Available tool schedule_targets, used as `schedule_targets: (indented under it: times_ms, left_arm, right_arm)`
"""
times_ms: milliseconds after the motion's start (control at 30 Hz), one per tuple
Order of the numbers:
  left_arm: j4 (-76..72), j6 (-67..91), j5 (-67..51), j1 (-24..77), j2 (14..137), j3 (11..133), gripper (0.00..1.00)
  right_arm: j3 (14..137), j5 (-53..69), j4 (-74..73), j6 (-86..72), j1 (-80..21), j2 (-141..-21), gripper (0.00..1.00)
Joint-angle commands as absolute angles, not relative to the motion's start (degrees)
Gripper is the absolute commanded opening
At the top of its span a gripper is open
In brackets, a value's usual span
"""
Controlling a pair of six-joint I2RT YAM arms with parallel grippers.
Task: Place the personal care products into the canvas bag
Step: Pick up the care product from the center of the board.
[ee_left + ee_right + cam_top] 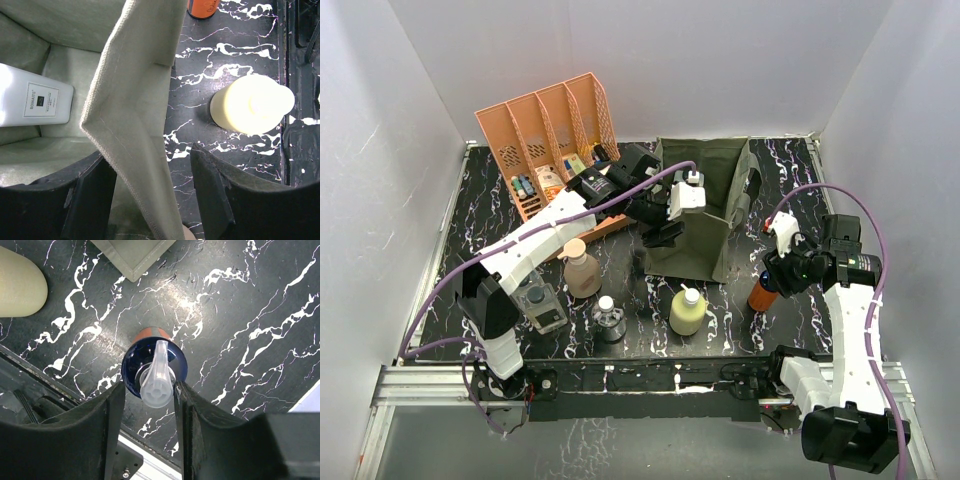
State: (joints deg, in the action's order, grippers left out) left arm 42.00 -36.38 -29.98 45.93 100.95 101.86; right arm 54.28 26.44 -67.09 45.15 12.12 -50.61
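The two arms are bolted at the near edge of the counter (pixel 730 325). The right arm rises from its base with its elbow folded high at the right, then bends down and leftward. The right fingers (pixel 773 274) point down over the orange-and-blue pump bottle (pixel 760 295), which stands upright on the counter to the right of the bag. In the wrist view they sit close on either side of its pump head; I cannot tell whether they are pinching it.

In the near row stand the twin pack (pixel 542 305), the small clear round bottle (pixel 609 320) and the yellow white-capped bottle (pixel 687 310). The tan pump bottle (pixel 582 270) is just behind them.

The left arm stretches long from its base, up and to the right past the tan pump bottle, with its wrist tipped down at the canvas bag (pixel 705 190). The left fingers (pixel 665 230) are spread and straddle the bag's fabric wall, one inside and one outside. Inside the bag, the white bottle (pixel 30 102) lies on its side.

Farthest back, to the left of the bag, stands the salmon rack (pixel 550 125).
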Motion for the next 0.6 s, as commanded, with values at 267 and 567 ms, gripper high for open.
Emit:
schedule_targets:
  times_ms: [267, 567]
  left_arm:
    - [42.1, -36.4, -31.1, 46.1, 98.9, 101.7, 0.57]
    - [42.1, -36.6, -31.3, 46.1, 98.8, 101.2, 0.57]
  right_arm:
    - [54.2, 27.1, -61.3, 43.2, 12.3, -50.7, 0.54]
    - [53.6, 25.8, -60.1, 43.0, 12.3, -51.3, 0.42]
